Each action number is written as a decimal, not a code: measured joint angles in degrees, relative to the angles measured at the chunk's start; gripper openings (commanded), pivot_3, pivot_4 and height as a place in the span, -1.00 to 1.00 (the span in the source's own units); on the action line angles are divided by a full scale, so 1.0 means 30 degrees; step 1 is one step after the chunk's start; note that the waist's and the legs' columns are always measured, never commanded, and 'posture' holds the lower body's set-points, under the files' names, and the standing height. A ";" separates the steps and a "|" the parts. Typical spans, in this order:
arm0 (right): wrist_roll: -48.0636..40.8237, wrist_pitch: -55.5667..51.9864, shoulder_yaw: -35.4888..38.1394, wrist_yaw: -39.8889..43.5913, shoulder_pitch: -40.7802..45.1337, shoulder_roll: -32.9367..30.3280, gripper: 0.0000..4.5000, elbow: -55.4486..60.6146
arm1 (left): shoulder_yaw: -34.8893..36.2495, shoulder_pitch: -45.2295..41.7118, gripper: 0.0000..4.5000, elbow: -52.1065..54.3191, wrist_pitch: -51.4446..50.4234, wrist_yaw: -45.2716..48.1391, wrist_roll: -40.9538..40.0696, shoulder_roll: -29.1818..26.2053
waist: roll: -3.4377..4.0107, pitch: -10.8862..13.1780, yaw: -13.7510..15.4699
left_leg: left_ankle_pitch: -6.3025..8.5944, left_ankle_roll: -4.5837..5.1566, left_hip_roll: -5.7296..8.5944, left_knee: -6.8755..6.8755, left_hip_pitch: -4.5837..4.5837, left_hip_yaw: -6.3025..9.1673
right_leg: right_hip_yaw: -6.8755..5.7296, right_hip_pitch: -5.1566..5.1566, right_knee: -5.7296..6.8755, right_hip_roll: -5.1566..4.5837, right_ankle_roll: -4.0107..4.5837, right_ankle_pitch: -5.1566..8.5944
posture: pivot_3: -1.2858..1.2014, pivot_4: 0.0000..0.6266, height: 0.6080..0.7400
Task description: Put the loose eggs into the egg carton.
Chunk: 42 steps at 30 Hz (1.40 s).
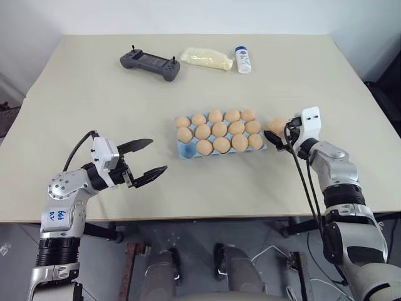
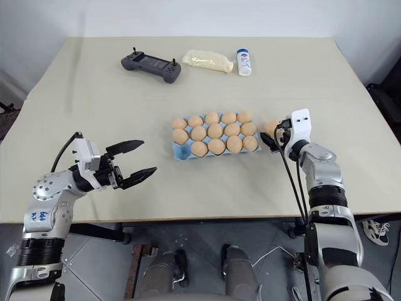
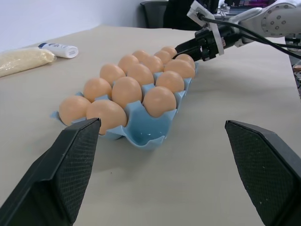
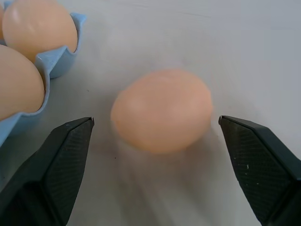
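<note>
The light blue egg carton (image 1: 186,152) sits mid-table with tan-orange eggs in its cups. Its front-left corner cup (image 3: 149,133) is empty. One loose egg (image 1: 276,125) lies on the table just off the carton's right end. My right gripper (image 1: 280,133) is open, and the egg (image 4: 162,110) sits between its fingers, which do not touch it. Near the front left of the table, well to the left of the carton, my left gripper (image 1: 151,158) is open, holds nothing and points toward the carton.
At the far edge of the table lie a dark grey handheld controller (image 1: 150,63), a bag of pale grains (image 1: 205,58) and a small white bottle (image 1: 243,59). The table's front edge runs well below both grippers.
</note>
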<state>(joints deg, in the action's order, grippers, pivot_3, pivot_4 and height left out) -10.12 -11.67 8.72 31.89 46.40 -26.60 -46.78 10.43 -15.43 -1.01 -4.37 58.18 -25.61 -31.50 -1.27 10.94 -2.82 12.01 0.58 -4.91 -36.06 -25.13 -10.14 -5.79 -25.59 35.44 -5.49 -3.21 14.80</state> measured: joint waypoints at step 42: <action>-0.2565 -0.9763 -0.6265 -0.0288 -0.1875 0.4437 -0.28 1.8224 | -0.0005 0.0087 1.00 -0.1009 0.0532 0.0222 0.0007 -0.0051 | 0.0013 0.0004 -0.0064 | -0.0009 -0.0069 -0.0120 0.0013 -0.0010 0.0027 | -0.0038 -0.0031 0.0029 0.0006 0.0095 0.0042 | 0.03 -0.52 1.00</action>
<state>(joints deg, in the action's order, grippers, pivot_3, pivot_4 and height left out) -17.82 -40.96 -10.07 31.03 40.77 -13.29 7.89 10.42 -15.17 -4.04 -2.77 58.85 -25.59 -31.66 -1.23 10.95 -3.01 11.98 0.37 -5.27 -36.03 -25.16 -10.06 -5.90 -25.68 35.53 -5.48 -2.92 14.93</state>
